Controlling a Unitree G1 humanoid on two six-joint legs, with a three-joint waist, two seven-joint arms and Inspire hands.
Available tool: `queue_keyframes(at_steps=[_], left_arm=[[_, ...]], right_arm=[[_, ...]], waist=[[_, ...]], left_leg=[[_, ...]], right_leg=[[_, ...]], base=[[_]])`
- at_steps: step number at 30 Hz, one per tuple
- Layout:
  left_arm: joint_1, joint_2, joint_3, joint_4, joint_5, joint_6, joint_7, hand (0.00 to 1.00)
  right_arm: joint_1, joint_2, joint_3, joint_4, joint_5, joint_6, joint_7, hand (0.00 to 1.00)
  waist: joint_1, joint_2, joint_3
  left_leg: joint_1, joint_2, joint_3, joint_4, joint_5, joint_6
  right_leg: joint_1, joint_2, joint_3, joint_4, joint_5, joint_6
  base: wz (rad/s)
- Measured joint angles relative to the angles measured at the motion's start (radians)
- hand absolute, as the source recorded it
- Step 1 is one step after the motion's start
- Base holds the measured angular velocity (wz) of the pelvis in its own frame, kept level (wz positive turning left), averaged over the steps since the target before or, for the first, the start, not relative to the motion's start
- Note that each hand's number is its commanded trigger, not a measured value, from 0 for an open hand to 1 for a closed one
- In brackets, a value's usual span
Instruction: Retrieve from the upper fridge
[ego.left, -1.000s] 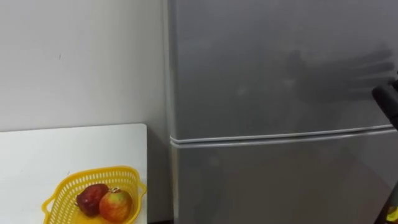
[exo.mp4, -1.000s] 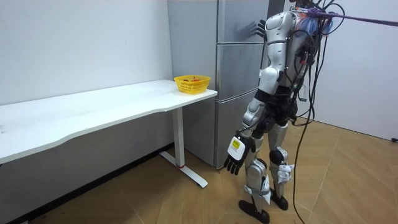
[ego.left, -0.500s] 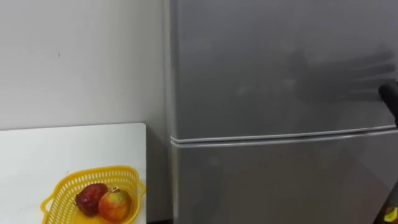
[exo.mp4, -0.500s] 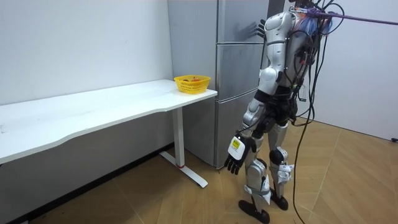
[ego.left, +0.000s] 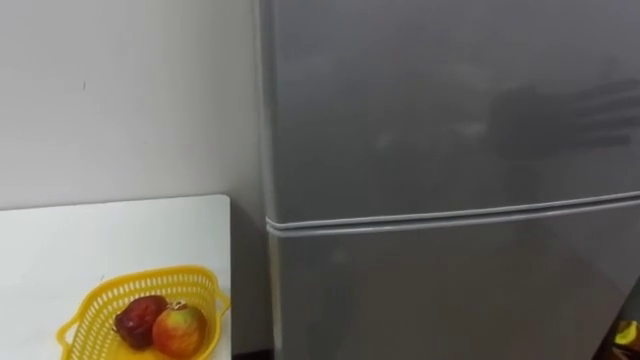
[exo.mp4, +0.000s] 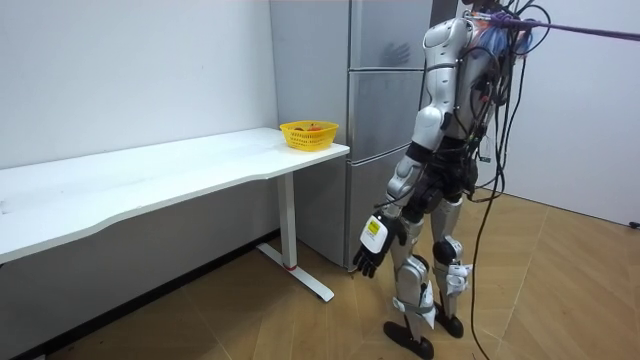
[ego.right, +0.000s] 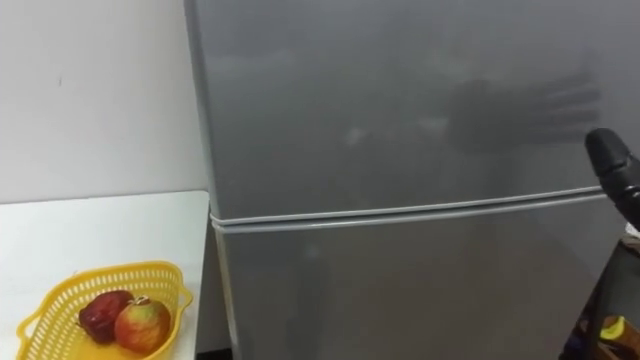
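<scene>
The robot stands upright on the wood floor (exo.mp4: 250, 320), close up to the front of the grey fridge (ego.left: 450, 120) and facing it; the fridge stands against the white wall (ego.left: 120, 100), just past the end of the white bench (ego.left: 120, 230).

The fridge's upper door (ego.right: 400, 100) is flat shut, and so is the lower door (ego.right: 400, 290); a pale seam runs between the two; whatever is kept in the upper part is hidden behind the closed door.

The right robot hand (ego.right: 612, 165) is raised to the right edge of the upper door, just above the seam; it shows as a dark rounded tip, and whether it is wide or closed I cannot tell, nor whether it touches the door.

The left robot hand (exo.mp4: 372, 245) hangs low beside the thigh, well apart from the fridge; it is loose and relaxed and holds nothing.

On the bench a yellow basket (ego.left: 95, 305) sits near the end edge beside the fridge, towards the robot's side; in it lie a red apple (ego.left: 138, 320) and a yellower apple (ego.left: 180, 330), touching each other, the yellower one nearer the fridge.
</scene>
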Motion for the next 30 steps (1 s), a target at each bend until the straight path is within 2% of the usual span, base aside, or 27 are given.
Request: queue_keyframes(at_steps=[5, 7, 9, 12, 15, 18, 20, 22, 30], left_arm=[[-0.005, -0.001, -0.007, -0.001, 0.000, 0.001, 0.012, 0.00], [-0.002, -0.003, -0.007, 0.003, 0.000, 0.008, 0.030, 0.00], [0.002, -0.006, -0.007, 0.003, -0.001, 0.019, 0.033, 0.00], [0.007, -0.006, -0.017, -0.014, -0.007, 0.027, 0.049, 0.00], [0.008, -0.008, -0.029, -0.035, -0.005, 0.028, 0.053, 0.00], [0.003, -0.011, -0.046, -0.035, 0.007, 0.029, 0.053, 0.00], [0.005, -0.013, -0.053, -0.036, 0.008, 0.037, 0.051, 0.00], [0.008, -0.013, -0.050, -0.037, 0.007, 0.047, 0.042, 0.00], [0.014, -0.015, -0.052, -0.046, 0.007, 0.063, 0.001, 0.00]], right_arm=[[0.047, 0.006, -0.001, 0.120, -0.063, -0.003, -0.105, 0.00], [0.086, 0.025, -0.001, 0.159, -0.075, -0.002, -0.148, 0.00], [0.107, 0.044, 0.006, 0.171, -0.104, -0.003, -0.174, 0.00], [0.135, 0.046, 0.045, 0.268, -0.142, -0.002, -0.202, 0.00], [0.158, 0.070, 0.097, 0.336, -0.147, 0.001, -0.215, 0.00], [0.171, 0.106, 0.129, 0.422, -0.147, 0.002, -0.203, 0.00], [0.182, 0.117, 0.155, 0.482, -0.147, 0.002, -0.183, 0.00], [0.184, 0.138, 0.159, 0.590, -0.146, 0.007, -0.144, 0.00], [0.183, 0.159, 0.218, 0.894, -0.136, 0.023, -0.022, 0.00]], waist=[[0.013, 0.003, -0.0007], [0.017, 0.000, 0.0017], [0.021, 0.005, 0.0011], [0.021, 0.009, -0.0009], [0.020, 0.009, -0.0008], [0.027, 0.007, -0.0010], [0.032, 0.007, -0.0010], [0.037, 0.004, -0.0021], [0.042, 0.011, -0.0005]], left_leg=[[0.000, 0.001, 0.009, 0.000, 0.000, 0.000], [-0.001, 0.001, 0.012, -0.002, 0.000, 0.000], [0.001, 0.002, 0.019, -0.006, 0.000, 0.000], [0.002, 0.002, 0.022, -0.011, 0.002, -0.001], [0.000, 0.002, 0.021, -0.014, 0.002, -0.001], [0.000, 0.002, 0.024, -0.016, 0.002, -0.001], [0.001, 0.002, 0.021, -0.016, 0.002, -0.001], [0.004, 0.000, 0.019, -0.019, 0.002, -0.001], [0.022, 0.001, 0.018, -0.017, 0.002, -0.002]], right_leg=[[-0.007, 0.004, 0.013, 0.002, 0.000, -0.001], [-0.013, 0.004, 0.015, 0.003, 0.000, -0.001], [-0.014, 0.004, 0.019, 0.003, 0.000, -0.001], [-0.016, -0.002, 0.020, 0.002, 0.001, -0.001], [-0.016, 0.002, 0.016, 0.000, 0.001, -0.001], [-0.016, 0.004, 0.012, -0.003, 0.001, -0.001], [-0.015, 0.004, 0.009, -0.003, 0.001, -0.001], [-0.011, 0.003, 0.003, -0.003, 0.001, 0.000], [0.009, -0.002, 0.005, -0.007, 0.000, 0.000]], base=[[-0.05], [-0.04], [-0.08], [-0.02], [0.00], [0.00], [0.00], [0.05], [0.00]])
